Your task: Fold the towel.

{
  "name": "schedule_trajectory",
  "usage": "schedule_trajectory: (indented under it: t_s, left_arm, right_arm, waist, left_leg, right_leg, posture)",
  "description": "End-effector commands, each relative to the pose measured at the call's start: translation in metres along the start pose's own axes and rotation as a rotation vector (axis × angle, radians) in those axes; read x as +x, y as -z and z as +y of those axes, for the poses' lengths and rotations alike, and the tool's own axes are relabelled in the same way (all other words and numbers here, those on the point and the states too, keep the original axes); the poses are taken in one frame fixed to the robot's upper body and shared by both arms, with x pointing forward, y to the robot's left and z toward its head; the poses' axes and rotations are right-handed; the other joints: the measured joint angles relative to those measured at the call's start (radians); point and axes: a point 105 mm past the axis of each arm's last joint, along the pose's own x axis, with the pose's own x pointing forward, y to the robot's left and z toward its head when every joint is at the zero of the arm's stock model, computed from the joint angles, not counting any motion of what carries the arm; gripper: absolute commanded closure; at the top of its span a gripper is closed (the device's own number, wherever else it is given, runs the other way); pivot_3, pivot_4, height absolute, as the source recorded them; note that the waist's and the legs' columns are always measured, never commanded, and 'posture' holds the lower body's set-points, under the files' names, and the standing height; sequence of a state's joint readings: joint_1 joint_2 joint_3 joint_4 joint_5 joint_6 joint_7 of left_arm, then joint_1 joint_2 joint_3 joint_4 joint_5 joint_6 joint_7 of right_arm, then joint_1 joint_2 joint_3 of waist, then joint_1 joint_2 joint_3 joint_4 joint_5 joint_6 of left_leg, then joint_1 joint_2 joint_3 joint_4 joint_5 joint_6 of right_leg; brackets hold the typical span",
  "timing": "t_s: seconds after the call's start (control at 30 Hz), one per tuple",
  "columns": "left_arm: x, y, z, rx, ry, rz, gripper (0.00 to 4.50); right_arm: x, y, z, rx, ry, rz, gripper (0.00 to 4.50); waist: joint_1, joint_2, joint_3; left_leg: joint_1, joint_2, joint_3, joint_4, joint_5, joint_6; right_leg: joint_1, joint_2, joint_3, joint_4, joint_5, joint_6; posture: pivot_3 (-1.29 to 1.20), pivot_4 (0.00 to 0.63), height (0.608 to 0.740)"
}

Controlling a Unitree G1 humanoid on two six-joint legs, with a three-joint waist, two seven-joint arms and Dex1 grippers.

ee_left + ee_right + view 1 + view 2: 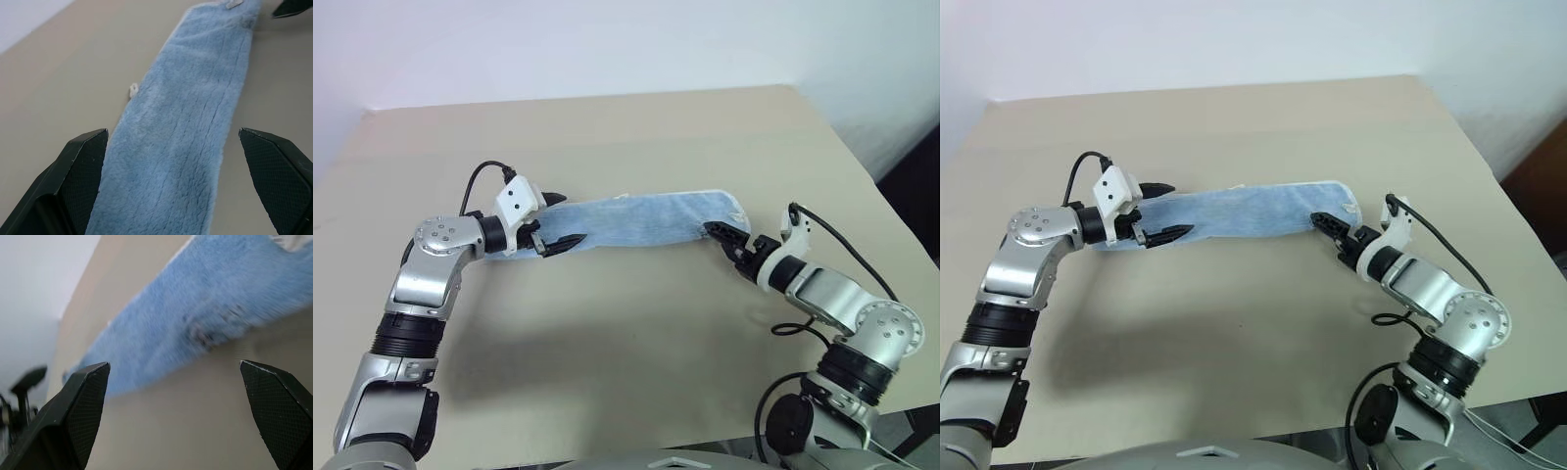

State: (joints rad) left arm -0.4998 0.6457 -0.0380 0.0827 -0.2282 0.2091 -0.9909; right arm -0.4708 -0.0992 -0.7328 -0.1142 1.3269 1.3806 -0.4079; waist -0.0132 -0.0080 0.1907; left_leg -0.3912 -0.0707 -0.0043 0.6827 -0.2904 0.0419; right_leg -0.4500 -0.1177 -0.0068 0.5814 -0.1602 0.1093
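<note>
A beige counter (636, 352) fills the head views, with a pale wall behind it. On the counter lies the towel (636, 223), light blue and fluffy, folded into a long narrow strip. The strip runs across the middle of the counter from the robot's left to its right, its right end slightly farther from the robot than its left. A cream-white border (720, 191) edges the right end, where a small pale tag (736, 214) sits near the corner. A small white loop (133, 88) sticks out from the far long edge.

The left end effector (555, 220) is at the strip's left end, pointing along the towel toward the right. Its two black fingers (80, 181) stand wide apart, one over each long edge, so the strip runs between them. In the left wrist view the cloth lies flat between the fingers and neither finger pinches it. Nothing is held.

The right end effector (724, 240) is at the strip's right end, near edge, pointing back toward the left. Its black fingers (78, 411) are also spread wide and grip nothing. In the right wrist view the towel lies just ahead of the fingertips, with bare counter between the fingers. From the head views its tip is at the towel's corner; whether it touches the cloth cannot be told.

A black cable (842, 245) loops from the right wrist.
</note>
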Motion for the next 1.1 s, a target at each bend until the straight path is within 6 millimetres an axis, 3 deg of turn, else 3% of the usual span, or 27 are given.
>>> schedule_trajectory:
  t_s: [0.03,0.13,0.43,0.63,0.77,0.97,1.1]
  left_arm:
    - [0.0,-0.012,-0.006,0.027,0.027,-0.035,0.01]
    - [-0.002,-0.015,-0.013,0.03,0.063,-0.044,0.01]
    - [-0.006,-0.015,-0.022,0.016,0.081,-0.046,0.01]
    - [0.002,-0.018,-0.026,0.016,0.098,-0.063,0.01]
    - [0.007,-0.018,-0.027,0.013,0.106,-0.071,0.01]
    - [0.01,-0.021,-0.028,0.012,0.1,-0.087,0.01]
    - [0.009,-0.02,-0.029,0.008,0.086,-0.087,0.0]
  right_arm:
    - [0.007,-0.011,0.001,0.078,0.022,-0.048,0.05]
    - [0.011,-0.014,-0.011,0.125,0.103,-0.057,0.05]
    - [-0.008,-0.021,-0.02,0.137,0.129,-0.083,0.05]
    - [0.01,-0.027,-0.023,0.168,0.136,-0.102,0.05]
    - [0.033,-0.036,-0.011,0.184,0.089,-0.13,0.05]
    - [0.047,-0.039,-0.018,0.192,0.119,-0.146,0.05]
    - [0.044,-0.045,-0.023,0.211,0.13,-0.187,0.98]
  waist:
    - [-0.001,0.0,0.0]
    - [-0.002,0.0,0.0]
    - [0.001,0.0,0.0]
    - [-0.003,0.0,0.0]
    - [-0.01,0.0,-0.001]
    - [-0.009,0.0,-0.001]
    - [-0.006,0.0,-0.001]
  left_leg:
    - [0.0,0.0,0.0,0.0,0.0,0.0]
    - [0.0,-0.001,0.0,0.0,0.0,0.001]
    - [0.0,0.0,0.0,0.0,-0.001,0.002]
    - [0.003,0.0,0.0,0.001,-0.001,0.003]
    - [0.005,0.0,0.001,0.001,-0.001,0.003]
    - [0.005,0.002,0.001,0.001,-0.001,0.003]
    - [0.005,0.001,0.001,0.001,-0.001,0.003]
  right_leg:
    - [0.0,0.0,0.0,0.0,0.0,0.0]
    - [0.0,0.0,0.0,-0.001,0.0,0.0]
    - [0.002,0.0,0.0,-0.002,0.0,0.0]
    - [0.006,0.0,-0.001,-0.003,0.0,0.0]
    - [0.007,0.001,0.0,-0.003,0.0,0.0]
    - [0.006,0.003,0.0,-0.002,-0.001,0.001]
    - [0.007,0.002,0.0,-0.002,0.0,0.001]
  posture:
    - [0.0,0.15,0.728]
    - [0.0,0.15,0.728]
    - [0.0,0.15,0.728]
    - [0.0,0.15,0.728]
    - [0.0,0.15,0.728]
    - [0.0,0.15,0.728]
    - [0.0,0.15,0.728]
